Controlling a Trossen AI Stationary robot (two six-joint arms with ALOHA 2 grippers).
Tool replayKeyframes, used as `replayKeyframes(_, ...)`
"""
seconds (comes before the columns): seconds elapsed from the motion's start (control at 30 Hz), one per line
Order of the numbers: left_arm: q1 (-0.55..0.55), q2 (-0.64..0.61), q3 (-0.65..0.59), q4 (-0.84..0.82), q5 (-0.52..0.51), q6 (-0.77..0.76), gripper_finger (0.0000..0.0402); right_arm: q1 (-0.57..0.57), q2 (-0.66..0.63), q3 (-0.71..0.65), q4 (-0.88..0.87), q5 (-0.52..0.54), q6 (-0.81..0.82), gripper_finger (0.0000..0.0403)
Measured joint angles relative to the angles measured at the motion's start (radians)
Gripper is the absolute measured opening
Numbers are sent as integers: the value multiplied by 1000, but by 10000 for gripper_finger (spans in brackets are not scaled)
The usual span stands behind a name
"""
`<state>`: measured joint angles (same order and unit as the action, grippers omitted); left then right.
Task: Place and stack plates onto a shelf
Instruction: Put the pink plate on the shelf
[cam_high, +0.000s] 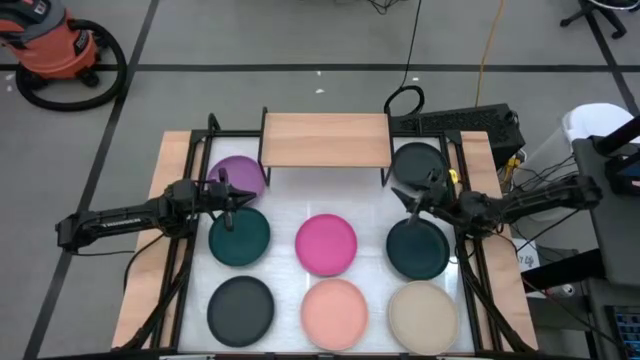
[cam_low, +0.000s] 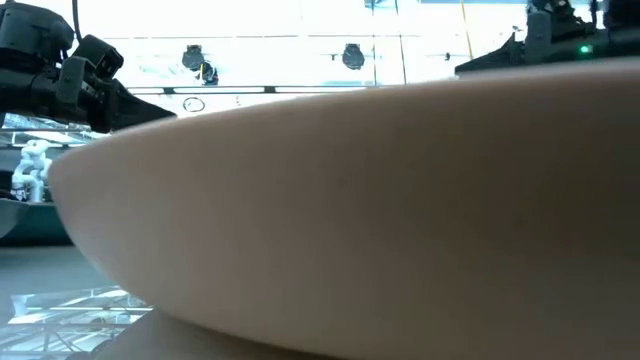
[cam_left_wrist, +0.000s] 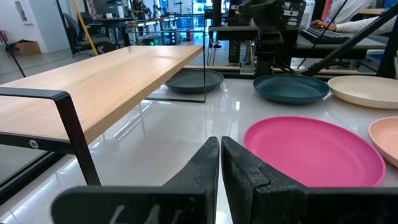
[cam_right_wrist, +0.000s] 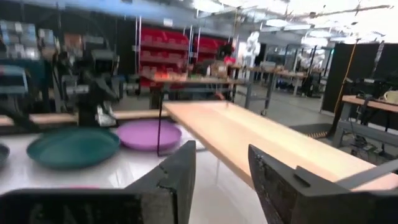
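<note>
The light-wood shelf (cam_high: 325, 140) stands on its black legs at the table's far middle, its top bare. Eight plates lie flat on the white table: purple (cam_high: 238, 175) by the shelf's left end, charcoal (cam_high: 418, 163) by its right end, then teal (cam_high: 240, 236), magenta (cam_high: 326, 244) and teal (cam_high: 417, 248), and nearest charcoal (cam_high: 240, 308), salmon (cam_high: 334, 312) and beige (cam_high: 424, 315). My left gripper (cam_high: 240, 197) is shut (cam_left_wrist: 219, 155), between the purple and left teal plates. My right gripper (cam_high: 408, 200) is open (cam_right_wrist: 221, 165), between the far charcoal and right teal plates.
Black rails (cam_high: 185, 250) run along the table's left and right sides under the arms. The salmon plate (cam_low: 350, 200) fills the low view and hides most of the table. Bare white table (cam_high: 325, 195) lies between the shelf and the magenta plate. Cables and equipment (cam_high: 470, 125) sit behind the far right corner.
</note>
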<state>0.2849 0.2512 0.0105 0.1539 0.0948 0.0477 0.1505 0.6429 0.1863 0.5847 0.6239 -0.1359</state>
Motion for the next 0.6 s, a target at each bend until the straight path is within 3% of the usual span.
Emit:
replayKeyframes(0.17,0,0,0,0,0,0,24,0,120,61,-52,-1,11,131)
replayKeyframes(0.4,0,0,0,0,0,0,24,-28,244,68,25,-5,12,131)
replayKeyframes(0.6,0,0,0,0,0,0,24,-67,320,68,79,-80,25,131)
